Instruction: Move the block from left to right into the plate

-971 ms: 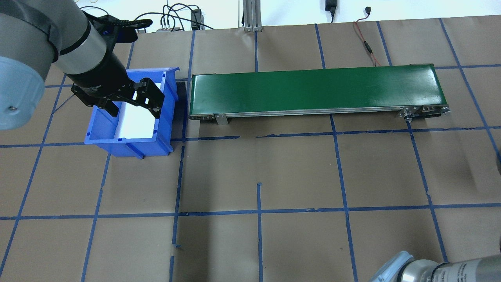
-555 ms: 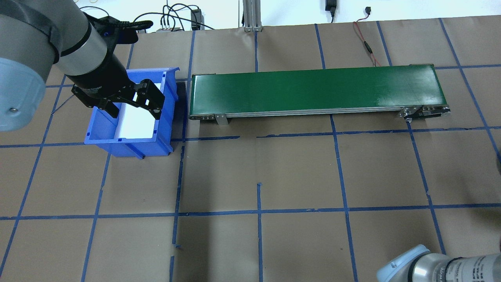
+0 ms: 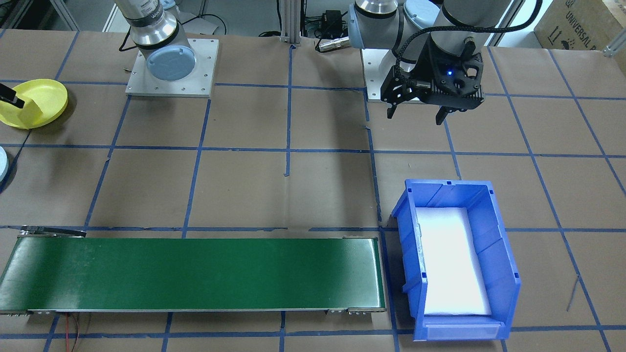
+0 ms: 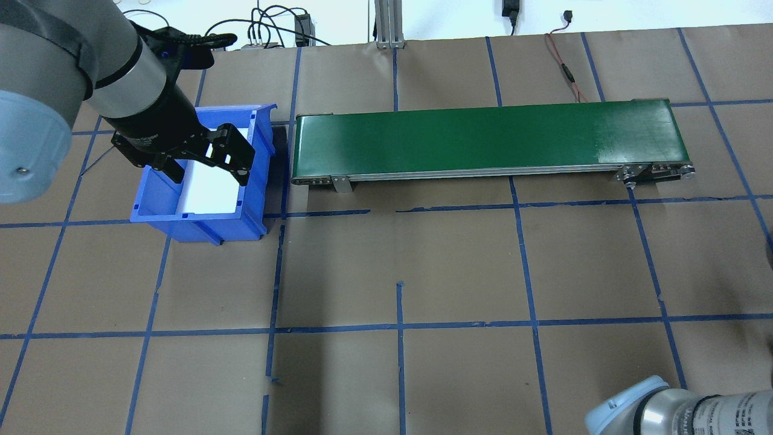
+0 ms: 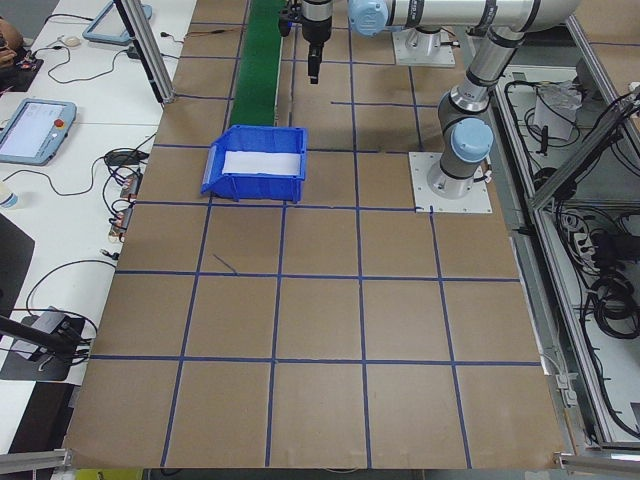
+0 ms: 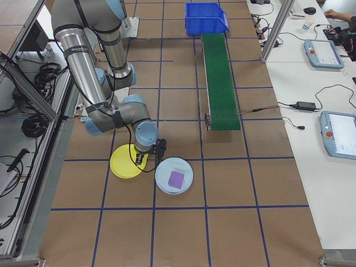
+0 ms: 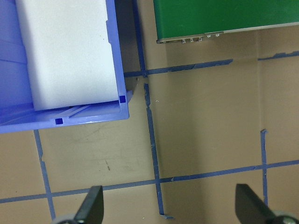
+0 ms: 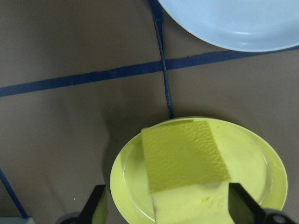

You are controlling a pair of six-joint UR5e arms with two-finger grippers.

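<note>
The yellow block (image 8: 184, 156) stands in the bright yellow plate (image 8: 126, 186) at the robot's right end of the table. My right gripper (image 8: 170, 205) hangs over that plate (image 6: 123, 167), open, one finger on each side of the block and a gap showing at the left finger. In the front-facing view only a black fingertip shows at the plate (image 3: 49, 93). My left gripper (image 3: 414, 117) hovers open and empty above the table beside the blue bin (image 3: 503, 254); the left wrist view shows bare paper between its fingers (image 7: 93, 205).
A green conveyor belt (image 4: 483, 136) runs from the bin (image 4: 199, 226) toward the right. A pale blue plate (image 6: 161, 175) holding a purple block (image 6: 177, 178) lies beside the yellow plate. White foam lines the bin. Brown paper with blue tape lines covers the table.
The right arm's elbow at the overhead view's bottom edge has shifted a little to the right. The left gripper has barely moved over the table beside the bin.
</note>
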